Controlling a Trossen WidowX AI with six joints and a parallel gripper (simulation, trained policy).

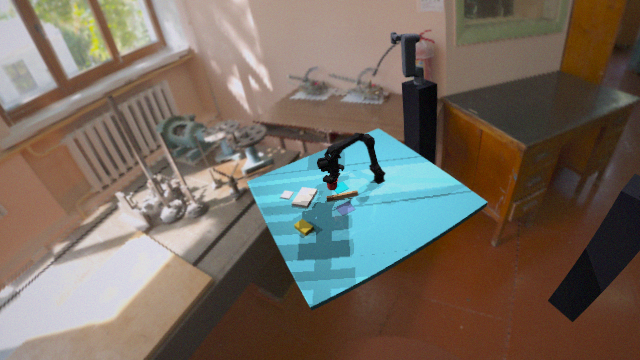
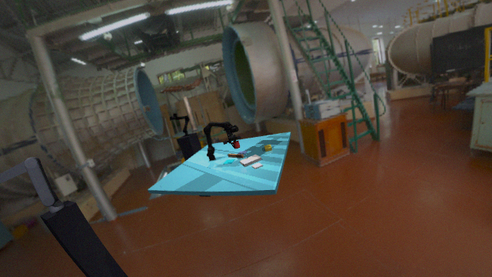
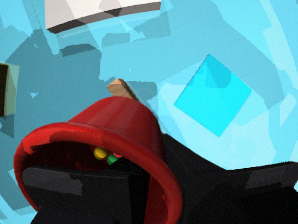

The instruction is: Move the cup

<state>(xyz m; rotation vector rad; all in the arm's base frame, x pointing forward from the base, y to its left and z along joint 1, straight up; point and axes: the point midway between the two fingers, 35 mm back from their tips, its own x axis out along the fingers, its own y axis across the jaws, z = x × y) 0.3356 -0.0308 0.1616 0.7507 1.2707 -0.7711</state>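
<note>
The cup (image 1: 331,185) (image 2: 237,145) (image 3: 117,117) is red, one pad (image 1: 341,187) (image 2: 229,161) (image 3: 213,95) cyan, the other (image 1: 345,208) purple.
</note>
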